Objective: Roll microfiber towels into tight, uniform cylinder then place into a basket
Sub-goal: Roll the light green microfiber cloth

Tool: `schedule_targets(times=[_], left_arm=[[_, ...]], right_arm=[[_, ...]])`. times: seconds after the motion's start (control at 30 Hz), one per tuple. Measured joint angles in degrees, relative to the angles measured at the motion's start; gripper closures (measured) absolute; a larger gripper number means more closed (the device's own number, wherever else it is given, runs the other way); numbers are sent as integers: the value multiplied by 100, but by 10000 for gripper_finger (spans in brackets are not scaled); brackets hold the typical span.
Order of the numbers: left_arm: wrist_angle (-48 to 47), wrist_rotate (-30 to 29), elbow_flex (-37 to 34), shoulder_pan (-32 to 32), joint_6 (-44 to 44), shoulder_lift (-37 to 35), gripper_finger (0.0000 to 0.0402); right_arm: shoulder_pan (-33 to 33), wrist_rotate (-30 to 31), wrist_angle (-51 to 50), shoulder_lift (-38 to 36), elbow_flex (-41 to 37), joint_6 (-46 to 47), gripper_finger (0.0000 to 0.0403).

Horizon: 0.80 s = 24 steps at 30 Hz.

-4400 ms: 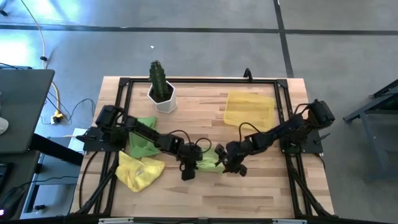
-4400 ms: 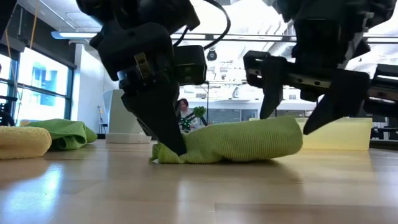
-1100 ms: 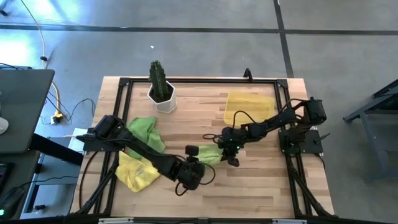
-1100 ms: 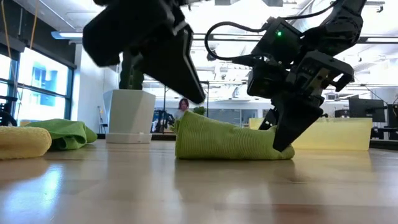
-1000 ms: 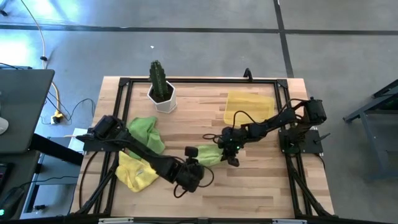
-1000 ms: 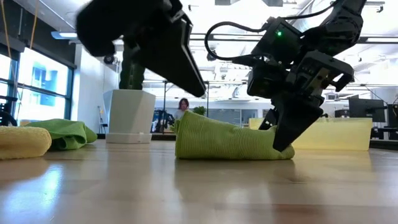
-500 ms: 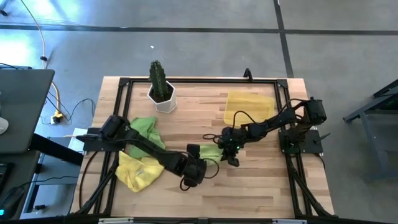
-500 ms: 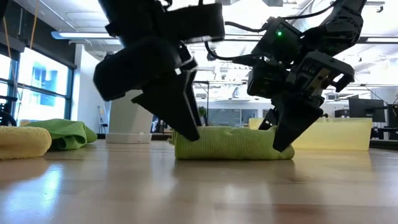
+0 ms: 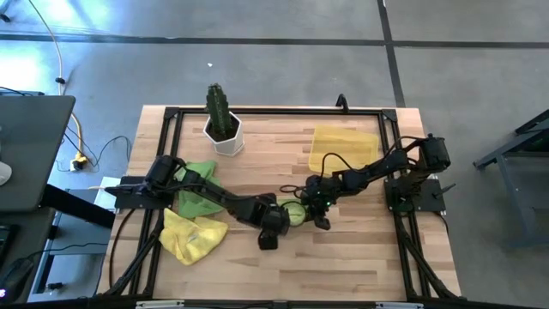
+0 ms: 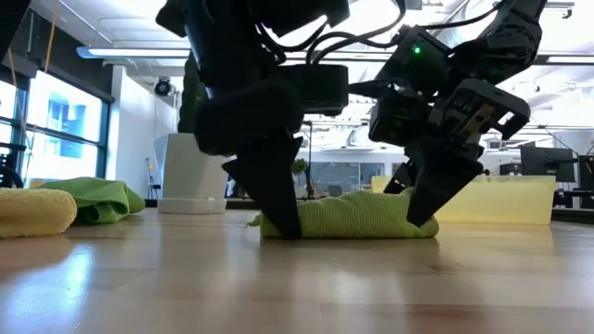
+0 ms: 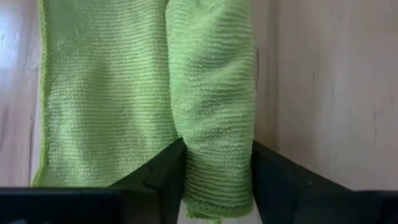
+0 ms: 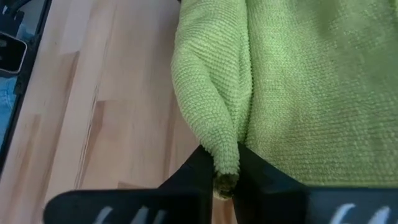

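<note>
Lime-green microfiber towel lies half rolled on the wooden table, near the cactus pot side of the yellow basket — its long axis runs from one gripper to the other. The left gripper has its fingers spread around the rolled end without visibly pinching it; the roll passes straight between them, with the flat unrolled flap lying beside it. The right gripper is pinched tight on the opposite end's tip. Both arms sit at the roll, so the next turn seems to depend on them moving together across that axis, toward the flap. Bare wood surrounds the roll, and the basket stands well apart from the cactus pot. Beside the left arm's base, another green towel and a yellow towel lie crumpled.
</note>
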Motion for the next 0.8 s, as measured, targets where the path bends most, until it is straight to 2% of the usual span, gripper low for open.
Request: schedule_targets(times=[0.3,0.53,0.67,0.8], left_arm=[[11,829,-1,-35,-327,5,383],[116,1145,-19,-13,-44,17,382],[279,1526,-44,112,125,22,383],[467,1742,-164,290,14,15,383]], right_arm=[[-33,89,-402,-356,59,-1057,300],[209,506,-1281,-1308,55,-2507,258],[815,567,-904,-1617,-163,-3052,261],[1535,1461,-149,-1646,-347,-3429,265]])
